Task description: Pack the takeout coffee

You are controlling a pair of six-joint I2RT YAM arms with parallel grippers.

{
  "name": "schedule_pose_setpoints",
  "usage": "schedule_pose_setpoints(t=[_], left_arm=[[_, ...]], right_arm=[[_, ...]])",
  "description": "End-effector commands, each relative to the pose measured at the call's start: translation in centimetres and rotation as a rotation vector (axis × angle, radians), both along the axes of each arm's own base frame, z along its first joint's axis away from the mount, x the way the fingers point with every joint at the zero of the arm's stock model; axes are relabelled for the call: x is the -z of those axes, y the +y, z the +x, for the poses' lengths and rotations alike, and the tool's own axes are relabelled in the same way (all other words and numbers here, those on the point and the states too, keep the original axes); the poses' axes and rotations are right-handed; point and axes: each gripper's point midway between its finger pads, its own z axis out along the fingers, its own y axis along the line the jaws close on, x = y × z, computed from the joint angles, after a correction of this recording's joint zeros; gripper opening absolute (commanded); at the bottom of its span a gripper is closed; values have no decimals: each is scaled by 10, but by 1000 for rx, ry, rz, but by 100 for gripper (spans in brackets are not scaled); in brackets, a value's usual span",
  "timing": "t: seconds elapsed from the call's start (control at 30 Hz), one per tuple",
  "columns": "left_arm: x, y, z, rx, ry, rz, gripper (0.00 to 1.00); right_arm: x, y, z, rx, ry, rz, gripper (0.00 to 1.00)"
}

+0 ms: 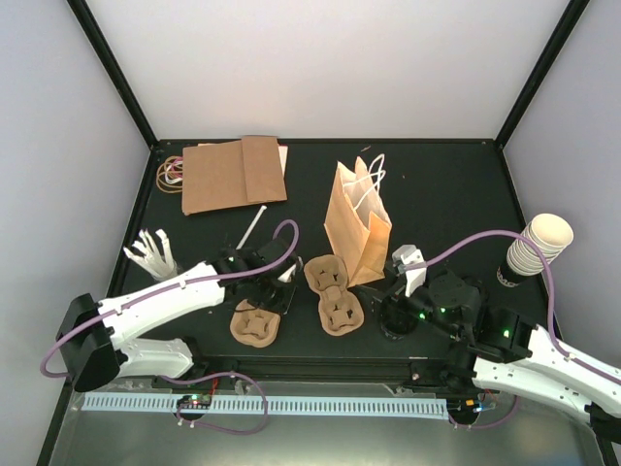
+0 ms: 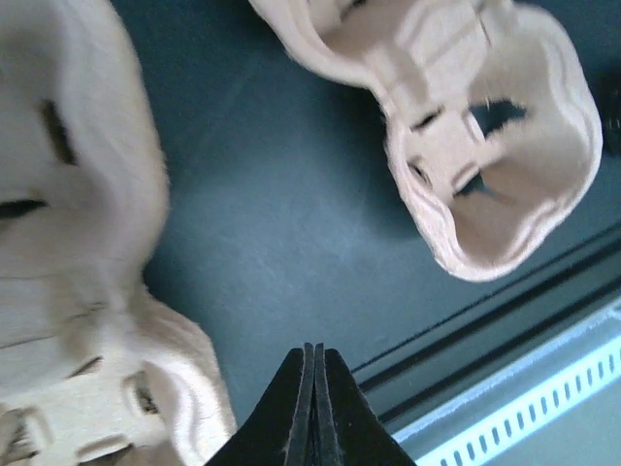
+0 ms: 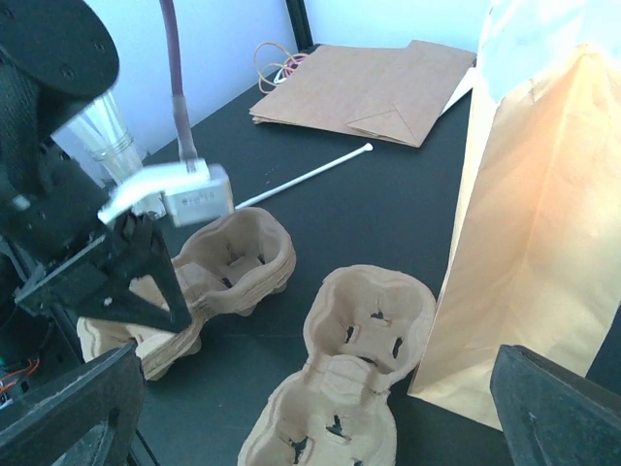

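Observation:
The takeout coffee cannot be made out in any view. A brown two-pocket pulp tray lies in front of the upright paper bag. A stack of like trays lies to its left. My left gripper is shut with nothing between its fingers, low over the dark table between the stack and the single tray. In the right wrist view the left gripper hangs by the stack. My right gripper stands open and empty, facing the single tray beside the bag.
Flat brown bags and rubber bands lie at the back left, with a white stirrer in front of them. A clear holder of white stirrers stands at the left edge. A tilted stack of cream paper cups is at the right.

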Motion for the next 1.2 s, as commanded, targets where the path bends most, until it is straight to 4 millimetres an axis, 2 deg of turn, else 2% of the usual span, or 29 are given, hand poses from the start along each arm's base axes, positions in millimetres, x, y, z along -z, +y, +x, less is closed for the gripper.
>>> schedule_pose_setpoints(t=[0.0, 0.2, 0.33, 0.6, 0.77, 1.03, 1.17], left_arm=[[-6, -30, -14, 64, 64, -192, 2], [28, -23, -11, 31, 110, -85, 2], [50, -4, 2, -43, 96, 24, 2], [81, 33, 36, -187, 91, 74, 2], [86, 55, 65, -270, 60, 96, 2], [74, 75, 108, -329, -9, 140, 2], [61, 64, 111, -282, -15, 96, 4]], right_arm=[[-6, -3, 4, 31, -19, 34, 100], [-3, -3, 4, 34, -14, 39, 100], [-3, -3, 4, 34, -13, 41, 100], [-4, -3, 3, 33, -11, 46, 100], [-2, -2, 3, 32, -7, 45, 100], [4, 1, 2, 24, 26, 48, 100], [10, 2, 0, 20, 61, 40, 100]])
